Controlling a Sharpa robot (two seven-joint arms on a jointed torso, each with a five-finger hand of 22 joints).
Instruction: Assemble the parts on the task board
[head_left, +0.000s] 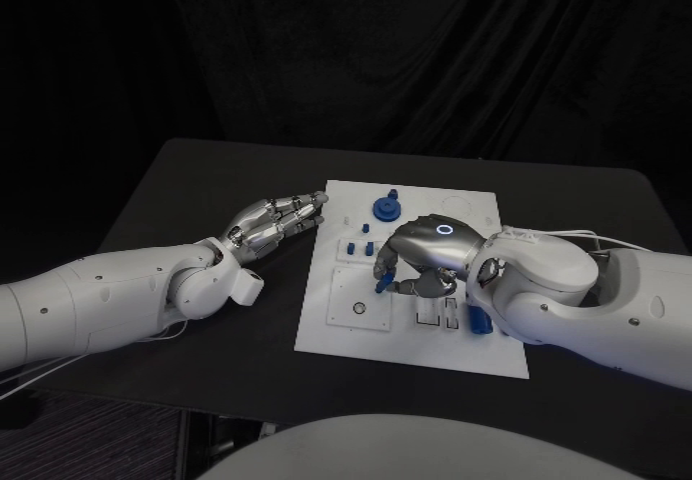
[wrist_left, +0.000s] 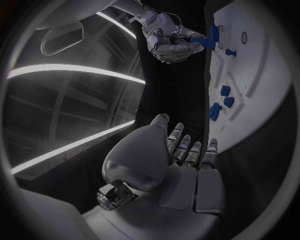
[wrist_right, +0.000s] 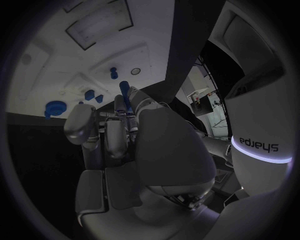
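Right hand (head_left: 421, 262) sits over the centre of the task board (head_left: 433, 345), fingers curled down, pinching a slim blue peg (head_left: 385, 280) at its fingertips; the left wrist view shows the same blue peg (wrist_left: 203, 41) held between finger and thumb well above the board surface. Left hand (head_left: 274, 222) hovers at nine o'clock of the board, off its edge over the black table (head_left: 173, 200), fingers straight and apart, holding nothing, fingertips near the board's left rim. On the board, a round blue knob (head_left: 387, 208) stands at twelve o'clock, near the far edge. Two small blue blocks (head_left: 366, 247) lie just left of the right hand. Another blue part (head_left: 477, 319) stands at five o'clock, close beside the right wrist. Square recessed panel (head_left: 359, 297) lies at seven o'clock.
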